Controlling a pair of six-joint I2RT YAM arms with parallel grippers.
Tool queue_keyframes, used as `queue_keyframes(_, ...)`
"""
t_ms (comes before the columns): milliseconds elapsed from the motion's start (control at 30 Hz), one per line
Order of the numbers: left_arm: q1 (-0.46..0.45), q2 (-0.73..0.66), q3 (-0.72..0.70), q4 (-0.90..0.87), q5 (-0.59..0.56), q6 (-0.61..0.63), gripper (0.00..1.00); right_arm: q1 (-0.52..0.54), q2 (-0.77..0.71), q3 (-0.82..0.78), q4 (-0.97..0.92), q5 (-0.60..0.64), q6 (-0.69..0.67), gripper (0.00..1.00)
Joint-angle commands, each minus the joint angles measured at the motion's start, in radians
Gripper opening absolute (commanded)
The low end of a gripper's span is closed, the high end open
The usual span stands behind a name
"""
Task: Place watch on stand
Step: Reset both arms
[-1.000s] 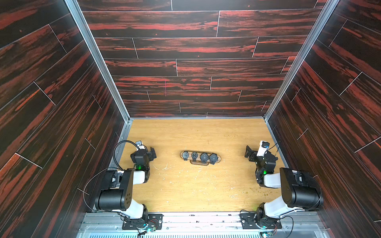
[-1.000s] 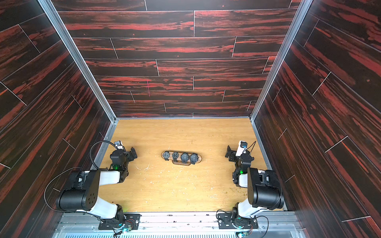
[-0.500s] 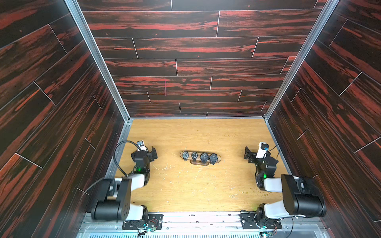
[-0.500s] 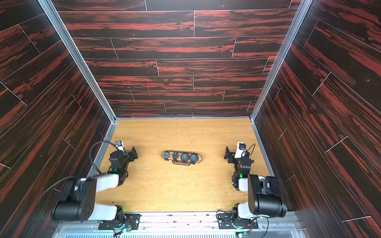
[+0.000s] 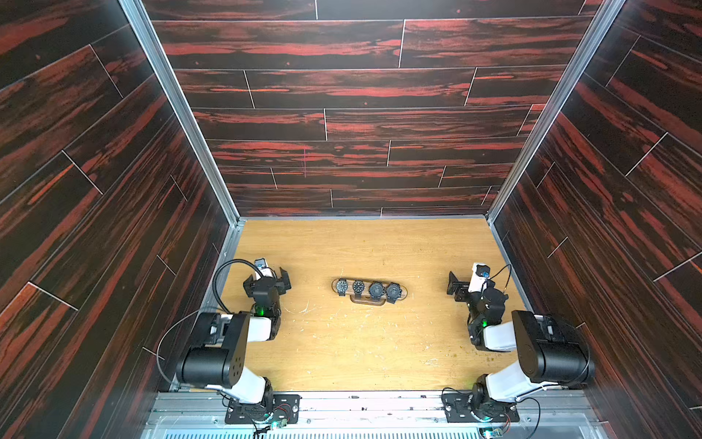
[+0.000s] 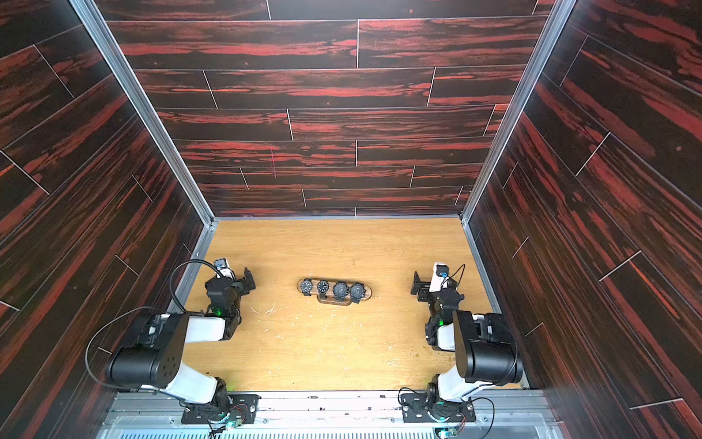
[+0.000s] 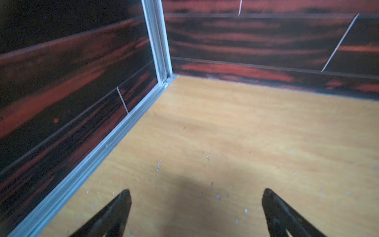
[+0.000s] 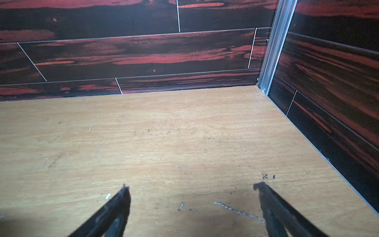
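Both arms have folded back; left pincer (image 5: pixel 283 274) and right pincer (image 5: pixel 452 283) gape apart, holding nothing. Four watches (image 5: pixel 367 289) sit along the stand (image 5: pixel 367 301), mid-surface (image 5: pixel 364 342), between them.

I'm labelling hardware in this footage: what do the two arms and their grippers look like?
Both arms are black joint housings with white links. The left gripper and right gripper have black tapered fingers and white wrist cameras. Black cables loop off each arm; green lights glow near the wrists.

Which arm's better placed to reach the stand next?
Right, barely. The right gripper sits slightly nearer the stand than the left gripper; both are open and empty. Four watches already sit on it.
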Motion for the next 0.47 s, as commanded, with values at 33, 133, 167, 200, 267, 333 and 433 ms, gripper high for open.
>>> queue_keyframes(33, 0.007, -0.029, 0.031, -0.111, -0.054, -0.024, 1.0, -0.007, 0.006, 0.028, -0.022, 0.008, 0.008, 0.99)
queue_keyframes(133, 0.007, -0.021, 0.028, -0.086, -0.061, -0.029, 1.0, -0.006, 0.003, 0.044, -0.06, 0.02, 0.013, 0.98)
queue_keyframes(167, 0.007, -0.026, 0.03, -0.101, -0.058, -0.028, 1.0, -0.006, 0.006, 0.044, -0.053, 0.019, 0.016, 0.99)
queue_keyframes(200, 0.007, -0.024, 0.031, -0.102, -0.058, -0.027, 1.0, -0.006, 0.006, 0.046, -0.056, 0.019, 0.015, 0.98)
queue_keyframes(267, 0.006, -0.022, 0.029, -0.095, -0.059, -0.028, 1.0, -0.018, 0.008, 0.06, -0.083, -0.011, 0.025, 0.98)
queue_keyframes(333, 0.007, -0.023, 0.031, -0.099, -0.059, -0.028, 1.0, -0.035, 0.009, 0.066, -0.096, -0.044, 0.036, 0.98)
queue_keyframes(433, 0.007, -0.024, 0.029, -0.098, -0.059, -0.028, 1.0, -0.036, 0.004, 0.054, -0.08, -0.039, 0.03, 0.99)
